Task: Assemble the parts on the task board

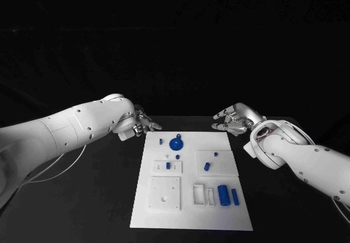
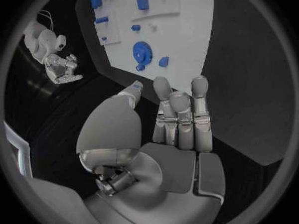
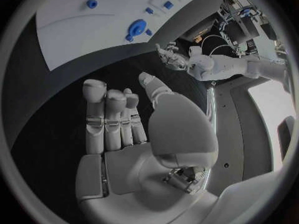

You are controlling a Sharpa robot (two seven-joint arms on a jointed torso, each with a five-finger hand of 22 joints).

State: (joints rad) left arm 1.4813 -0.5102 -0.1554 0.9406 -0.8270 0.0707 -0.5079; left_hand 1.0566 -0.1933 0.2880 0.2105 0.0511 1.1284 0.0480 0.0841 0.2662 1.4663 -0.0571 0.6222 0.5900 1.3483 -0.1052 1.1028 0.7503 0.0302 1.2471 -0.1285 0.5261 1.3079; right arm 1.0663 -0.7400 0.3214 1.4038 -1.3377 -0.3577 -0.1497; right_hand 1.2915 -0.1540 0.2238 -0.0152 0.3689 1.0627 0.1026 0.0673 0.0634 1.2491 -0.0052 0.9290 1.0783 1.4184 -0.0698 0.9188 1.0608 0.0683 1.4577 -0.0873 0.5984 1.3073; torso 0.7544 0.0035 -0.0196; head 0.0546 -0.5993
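- The black bench (image 1: pixel 87 202) fills the lower half of the head view.
- The white task board (image 1: pixel 219 212) lies flat on it at lower centre, long side running away from the camera.
- Thin pale cables (image 1: pixel 54 169) lie at the left of the frame, beside the board.

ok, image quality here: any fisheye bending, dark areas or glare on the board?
Head view: the board is evenly lit with straight edges and no glare, the table around it near black. Left wrist view: the board's edges bow, and the left hand looks sharp. Right wrist view: same bowing, the right hand is clear, and a bright patch washes out at the circle's rim.
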